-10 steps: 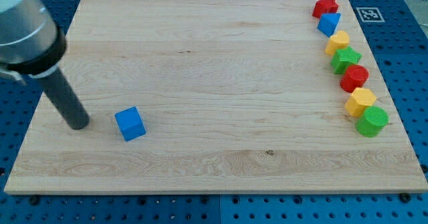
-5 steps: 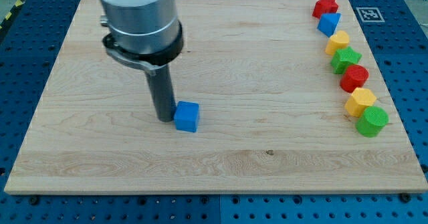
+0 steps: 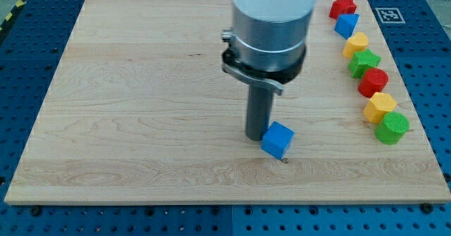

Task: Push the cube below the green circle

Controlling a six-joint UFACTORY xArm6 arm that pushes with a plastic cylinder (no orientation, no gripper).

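The blue cube [image 3: 277, 139] sits on the wooden board [image 3: 141, 74], right of centre and toward the view's bottom. My tip [image 3: 256, 137] touches the cube's left side. The green circle [image 3: 392, 127] is the lowest block in a column along the board's right edge, well to the right of the cube and slightly higher in the view.
The right-edge column holds, from the top down, a red star [image 3: 343, 5], a blue block [image 3: 347, 25], a yellow block [image 3: 356, 44], a green star [image 3: 365, 61], a red block [image 3: 373, 82] and a yellow hexagon [image 3: 380, 107]. The arm's grey body [image 3: 271, 25] hides part of the board.
My tip has swept from the board's left to right of centre, pushing the blue cube rightward and slightly down. The cube has also turned a little.
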